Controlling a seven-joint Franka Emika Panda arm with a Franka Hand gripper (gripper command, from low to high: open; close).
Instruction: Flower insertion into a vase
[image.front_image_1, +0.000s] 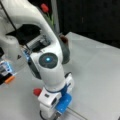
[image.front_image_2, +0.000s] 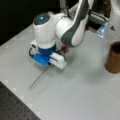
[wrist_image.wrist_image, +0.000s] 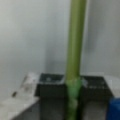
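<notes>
The arm's white and blue tool (image.front_image_2: 53, 62) is down low on the pale grey desk (image.front_image_2: 82, 87), over a thin green-stemmed flower with a red bloom (image.front_image_2: 64, 47) lying flat. In the wrist view the green stem (wrist_image.wrist_image: 74, 50) runs straight between the dark fingers (wrist_image.wrist_image: 50, 90), which look clamped on it. It seems light, slender and easily crushed, best held mid-stem. The plain dark brown cylindrical vase (image.front_image_2: 113, 57) stands upright, well apart, at a front view's right.
</notes>
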